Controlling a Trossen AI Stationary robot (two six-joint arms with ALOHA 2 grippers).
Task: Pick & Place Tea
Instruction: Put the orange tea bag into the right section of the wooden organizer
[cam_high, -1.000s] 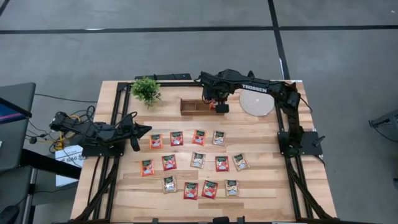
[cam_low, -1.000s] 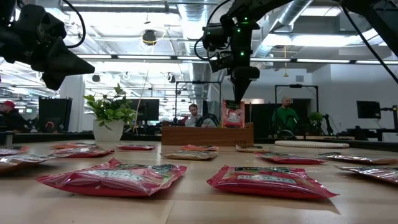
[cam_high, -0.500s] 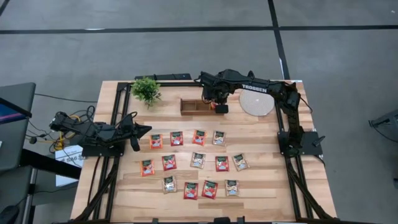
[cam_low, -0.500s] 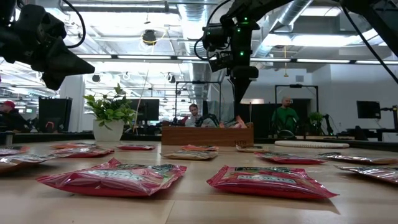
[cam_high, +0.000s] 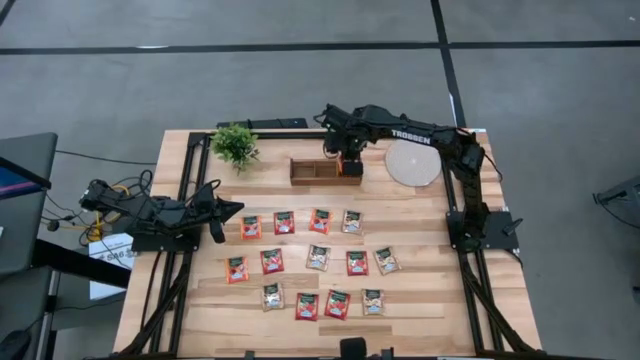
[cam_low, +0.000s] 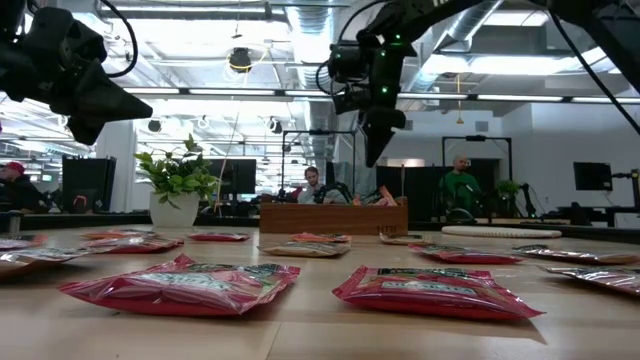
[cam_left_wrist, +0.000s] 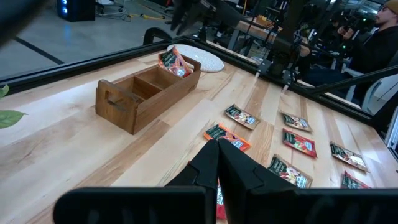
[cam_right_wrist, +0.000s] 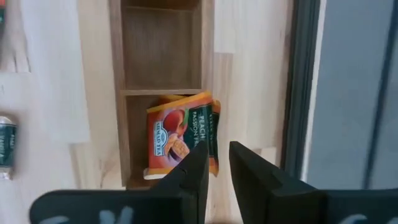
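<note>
The right gripper (cam_high: 349, 160), slightly open and empty, hung above a wooden box (cam_high: 315, 171) holding an orange tea sachet (cam_right_wrist: 180, 138). Leaning against the rim, the sachet might topple out. The left gripper (cam_high: 232, 208) sat closed.

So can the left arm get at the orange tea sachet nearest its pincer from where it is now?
Probably yes. The left pincer is shut, just beside the orange tea sachet at the left end of the top row, which lies flat on the wooden table with nothing between; it must open first.

A wooden box (cam_left_wrist: 146, 93) holds an orange sachet (cam_left_wrist: 173, 62); red sachets (cam_left_wrist: 298, 141) lie nearby.
</note>
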